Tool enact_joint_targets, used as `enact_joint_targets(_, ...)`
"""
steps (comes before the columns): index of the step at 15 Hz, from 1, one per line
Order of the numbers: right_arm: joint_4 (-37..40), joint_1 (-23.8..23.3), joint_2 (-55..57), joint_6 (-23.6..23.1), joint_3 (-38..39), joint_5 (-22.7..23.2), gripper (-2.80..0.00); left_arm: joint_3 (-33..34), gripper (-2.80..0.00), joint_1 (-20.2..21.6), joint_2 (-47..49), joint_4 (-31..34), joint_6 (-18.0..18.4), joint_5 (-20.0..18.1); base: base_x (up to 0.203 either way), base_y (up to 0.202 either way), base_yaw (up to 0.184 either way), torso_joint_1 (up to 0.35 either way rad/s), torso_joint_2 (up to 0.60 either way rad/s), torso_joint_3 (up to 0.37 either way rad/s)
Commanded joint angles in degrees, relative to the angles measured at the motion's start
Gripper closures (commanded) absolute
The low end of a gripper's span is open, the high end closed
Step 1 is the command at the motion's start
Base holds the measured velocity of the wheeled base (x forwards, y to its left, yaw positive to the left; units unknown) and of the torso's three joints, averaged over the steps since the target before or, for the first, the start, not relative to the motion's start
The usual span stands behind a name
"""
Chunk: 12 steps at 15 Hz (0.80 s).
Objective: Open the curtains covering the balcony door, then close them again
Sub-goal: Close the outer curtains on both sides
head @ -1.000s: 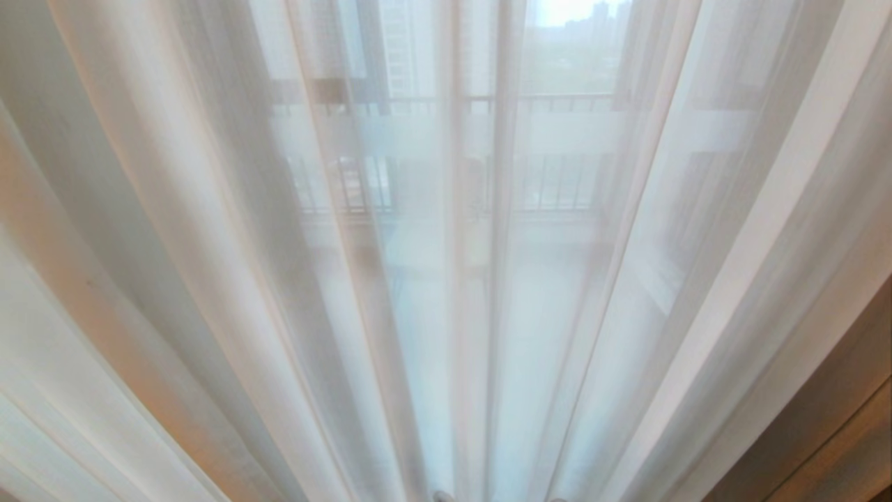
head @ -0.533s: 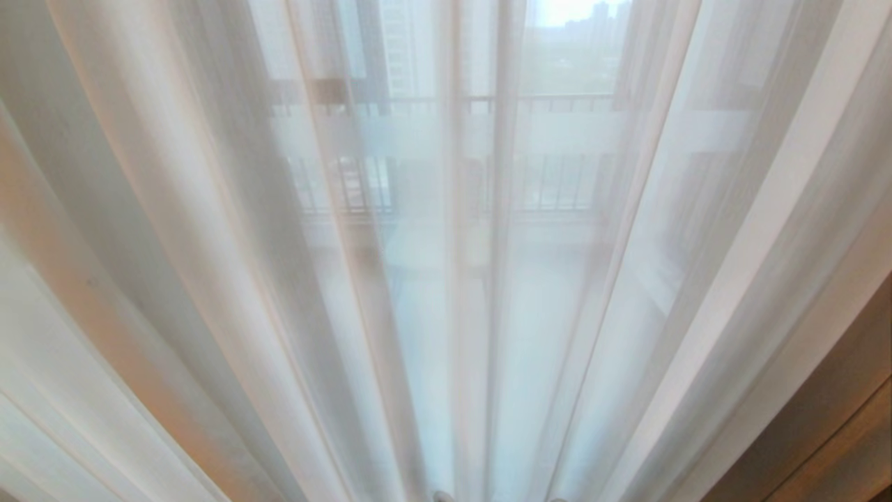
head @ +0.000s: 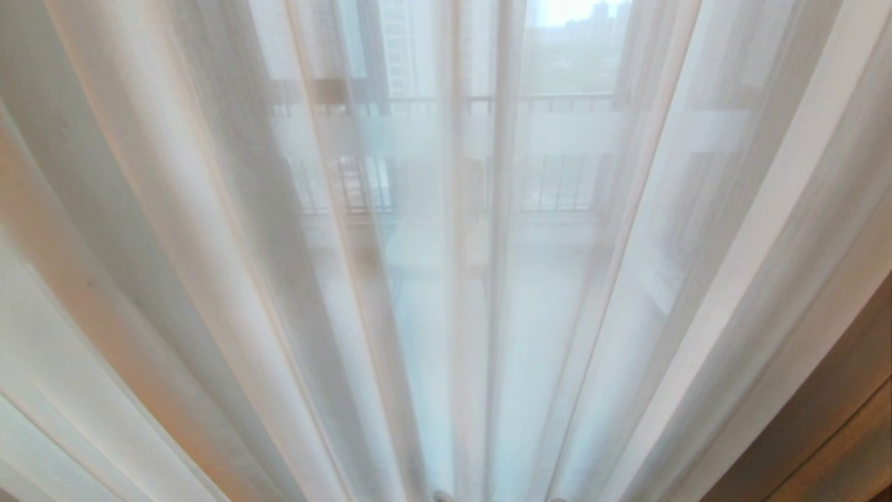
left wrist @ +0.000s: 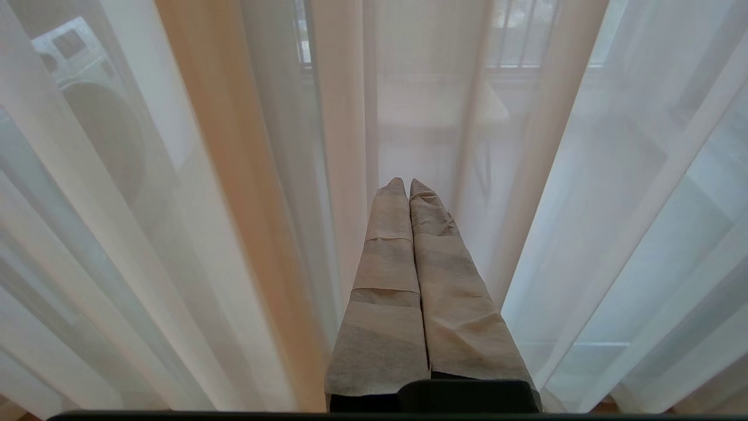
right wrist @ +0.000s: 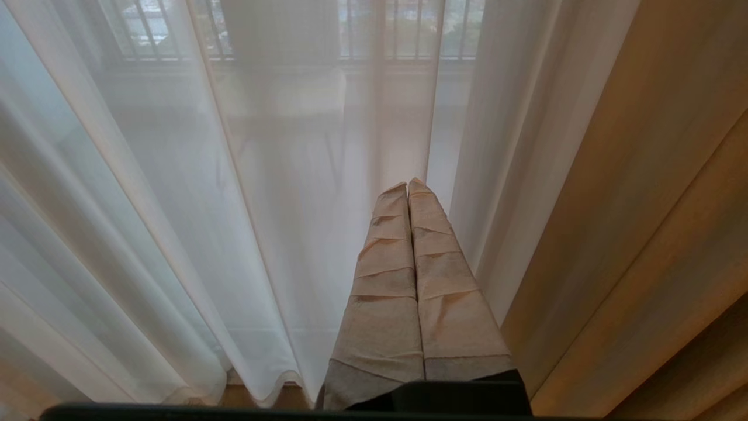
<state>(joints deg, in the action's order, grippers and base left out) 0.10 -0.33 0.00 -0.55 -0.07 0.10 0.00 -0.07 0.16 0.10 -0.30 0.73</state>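
Balcony railing (head: 557,104) glows behind drawn sheers (head: 209,209) | nothing has shifted in a second | left hand (left wrist: 403,182), right hand (right wrist: 407,184) pinched empty | opening not begun

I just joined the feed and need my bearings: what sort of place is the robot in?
Probably a high-rise flat, at its balcony door: white sheer curtains fill the view, with a barred railing and tall buildings behind them.

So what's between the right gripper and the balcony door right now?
Only the white sheers: in the right wrist view they hang just past the shut right gripper, veiling the balcony door.
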Motion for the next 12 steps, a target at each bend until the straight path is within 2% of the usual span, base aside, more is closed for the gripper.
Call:
enact_joint_targets(1,0.0,0.0,0.1,-0.1,0.0,0.0,0.00,0.0,0.00,0.0,-0.2,0.0,0.0,0.0,0.000,0.000,0.000,0.000,0.00,0.000)
enact_joint_targets(12,0.0,0.0,0.1,-0.1,0.0,0.1,0.00,0.0,0.00,-0.1,-0.2,0.0,-0.1,0.1,0.000,0.000,0.000,0.000,0.00,0.000)
